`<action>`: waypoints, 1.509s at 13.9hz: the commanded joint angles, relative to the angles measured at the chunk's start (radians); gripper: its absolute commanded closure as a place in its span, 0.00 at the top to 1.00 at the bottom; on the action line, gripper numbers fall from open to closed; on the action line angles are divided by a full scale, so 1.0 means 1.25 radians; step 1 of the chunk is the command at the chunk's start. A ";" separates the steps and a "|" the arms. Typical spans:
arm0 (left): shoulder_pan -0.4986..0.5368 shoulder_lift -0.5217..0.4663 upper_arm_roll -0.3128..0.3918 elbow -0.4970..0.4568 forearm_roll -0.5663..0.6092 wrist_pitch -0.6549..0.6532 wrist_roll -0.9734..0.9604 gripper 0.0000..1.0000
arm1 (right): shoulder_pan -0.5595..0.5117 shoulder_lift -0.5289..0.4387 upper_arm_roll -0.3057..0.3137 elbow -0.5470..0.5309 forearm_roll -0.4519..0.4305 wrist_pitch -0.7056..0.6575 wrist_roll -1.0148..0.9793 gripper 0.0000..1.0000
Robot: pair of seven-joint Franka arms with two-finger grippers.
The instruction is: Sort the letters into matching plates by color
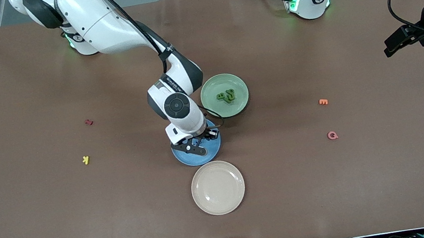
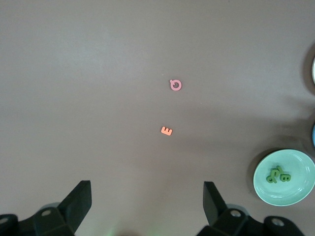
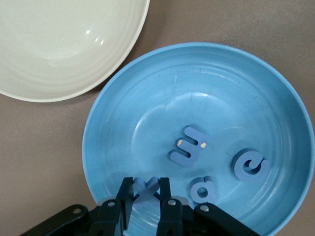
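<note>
While the right gripper (image 3: 146, 196) hangs low inside the blue plate (image 3: 123, 113), its fingers let go of a blue letter (image 3: 145, 187) (prob. last of four). Green letters (image 1: 226, 95) sit in the green plate (image 1: 211, 87). Left gripper (image 2: 147, 206) waits w/ fingers spread wide.

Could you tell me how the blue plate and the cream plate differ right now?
The blue plate holds blue letters; the cream plate holds nothing. The right gripper is over the blue plate, letting go of a blue letter, while nothing is over the cream plate, which lies nearer the front camera. Both are round, shallow and upright.
</note>
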 commanded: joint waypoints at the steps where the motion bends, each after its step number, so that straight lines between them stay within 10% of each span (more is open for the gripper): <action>1: -0.003 -0.021 -0.001 -0.018 0.007 0.004 0.027 1.00 | 0.002 0.008 -0.006 0.021 0.011 -0.005 0.001 0.99; 7: 0.002 -0.022 -0.001 -0.019 0.005 -0.001 0.050 1.00 | -0.011 -0.064 -0.009 0.021 0.004 -0.129 -0.010 1.00; 13: -0.001 -0.026 -0.026 -0.021 0.024 0.001 0.049 1.00 | -0.128 -0.394 -0.009 -0.039 0.011 -0.508 -0.146 1.00; 17: -0.003 -0.024 -0.050 -0.024 0.031 0.001 0.050 1.00 | -0.254 -0.641 -0.011 -0.239 0.009 -0.532 -0.342 1.00; 21: 0.001 -0.028 -0.054 -0.026 0.035 -0.009 0.083 1.00 | -0.448 -0.713 -0.012 -0.275 0.004 -0.562 -0.598 1.00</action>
